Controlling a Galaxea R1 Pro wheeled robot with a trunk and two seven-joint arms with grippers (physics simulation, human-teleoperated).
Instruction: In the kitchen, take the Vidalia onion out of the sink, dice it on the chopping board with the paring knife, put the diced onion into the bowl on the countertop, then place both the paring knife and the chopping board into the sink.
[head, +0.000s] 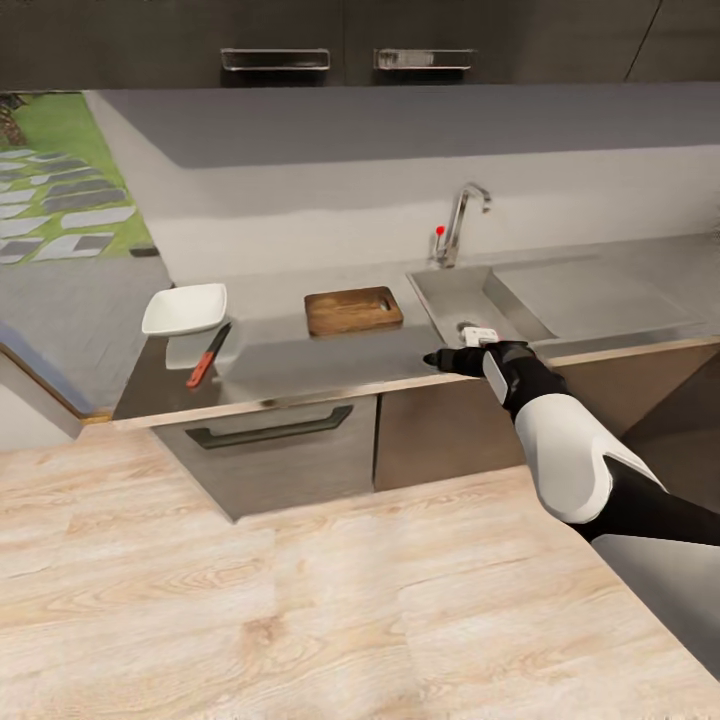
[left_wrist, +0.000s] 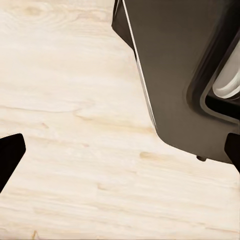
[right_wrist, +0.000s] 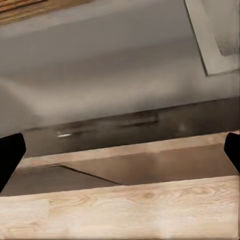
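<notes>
A: Where is the robot's right gripper (head: 432, 358)?

B: In the head view the right arm reaches over the front edge of the countertop (head: 300, 355), and the claw hangs just at the near corner of the sink (head: 455, 295). Seen through the right wrist camera, its two dark fingertips (right_wrist: 10, 155) stand far apart at the frame's edges, so the claw is spread wide with nothing between the fingers.

A: And the chopping board?

B: The chopping board (head: 353, 310) lies flat on the countertop, off to the claw's left and a little farther from the robot, just beside the sink's left rim. It is bare on top.

A: The knife and bowl?

B: The paring knife (head: 208, 356) lies well to the left of the claw, beyond the board, near the counter's left end. Its red handle points toward the front edge and its dark blade toward the bowl (head: 185, 309). The white square bowl sits just behind the knife; whether the blade touches it cannot be told.

A: The onion?

B: No pinkish ball can be made out in the basin; the claw and wrist cover the near part of it.

A: The left gripper (left_wrist: 120, 150)?

B: The left wrist camera looks down at the pale wood floor (left_wrist: 75, 125), with dark fingertips (left_wrist: 10, 152) wide apart and nothing held.
</notes>
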